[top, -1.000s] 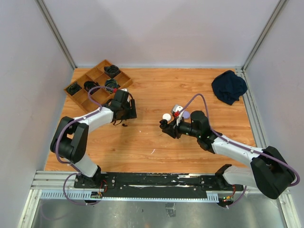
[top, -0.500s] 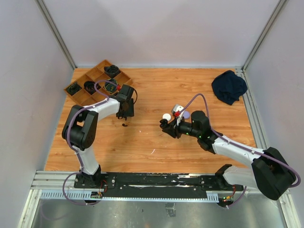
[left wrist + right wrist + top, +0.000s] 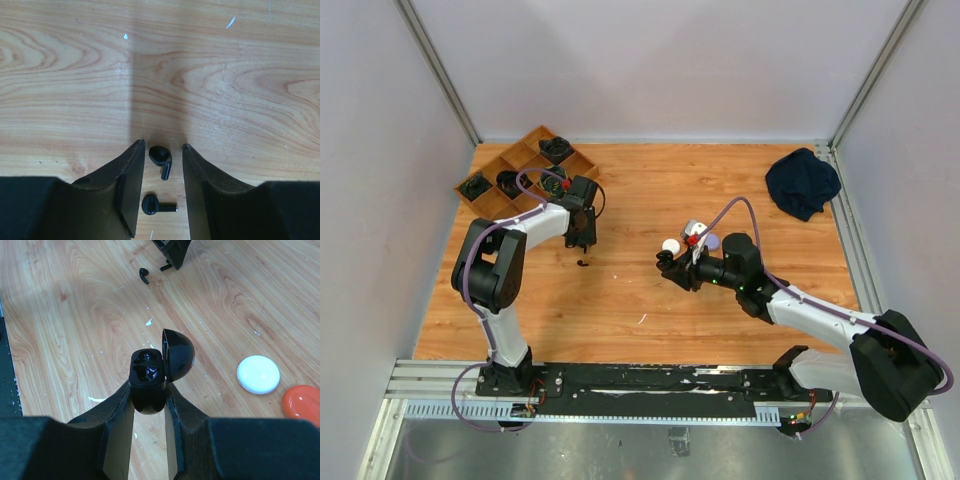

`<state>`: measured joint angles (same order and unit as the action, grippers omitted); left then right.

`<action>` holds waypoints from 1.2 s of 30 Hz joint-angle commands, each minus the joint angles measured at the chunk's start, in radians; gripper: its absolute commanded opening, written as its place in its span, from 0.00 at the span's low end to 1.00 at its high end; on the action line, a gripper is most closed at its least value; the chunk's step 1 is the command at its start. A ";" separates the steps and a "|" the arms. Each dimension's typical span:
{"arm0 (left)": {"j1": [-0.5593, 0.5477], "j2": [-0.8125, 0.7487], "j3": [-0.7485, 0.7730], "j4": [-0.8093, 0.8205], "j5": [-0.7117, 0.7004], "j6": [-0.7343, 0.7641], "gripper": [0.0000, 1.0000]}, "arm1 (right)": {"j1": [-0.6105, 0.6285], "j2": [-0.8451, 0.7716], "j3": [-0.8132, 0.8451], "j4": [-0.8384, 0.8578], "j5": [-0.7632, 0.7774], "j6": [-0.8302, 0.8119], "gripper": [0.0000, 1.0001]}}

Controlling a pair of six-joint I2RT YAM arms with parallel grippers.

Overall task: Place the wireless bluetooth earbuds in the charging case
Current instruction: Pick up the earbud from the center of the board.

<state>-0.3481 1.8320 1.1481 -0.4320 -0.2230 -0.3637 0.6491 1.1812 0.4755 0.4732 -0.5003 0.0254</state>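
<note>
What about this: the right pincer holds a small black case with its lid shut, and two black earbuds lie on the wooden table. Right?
Not quite. The right wrist view shows the lid open, not shut. The right pincer holds the small black plastic charging case, and two black earbuds lie on the wooden table.

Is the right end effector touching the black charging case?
Touching. The right wrist view shows the right end effector clamped on the black charging case, a finger pressed against each side.

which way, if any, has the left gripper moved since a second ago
Yes. In the top view the left gripper has lowered toward the wooden table, with its tips staying beside the black earbuds.
</note>
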 commanded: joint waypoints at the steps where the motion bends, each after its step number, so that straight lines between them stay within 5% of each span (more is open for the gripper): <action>1: 0.005 0.018 0.008 -0.077 0.011 0.015 0.41 | -0.023 -0.024 -0.009 0.012 0.002 -0.002 0.14; 20: 0.006 -0.107 -0.089 0.037 0.129 -0.006 0.20 | -0.022 -0.050 -0.023 0.054 -0.031 0.002 0.14; 36: -0.064 -0.507 -0.303 0.331 0.331 -0.084 0.17 | -0.019 -0.057 -0.047 0.201 -0.065 0.025 0.14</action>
<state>-0.3878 1.4155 0.8841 -0.2317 0.0216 -0.4206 0.6491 1.1439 0.4503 0.5747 -0.5434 0.0341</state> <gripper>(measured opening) 0.235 0.274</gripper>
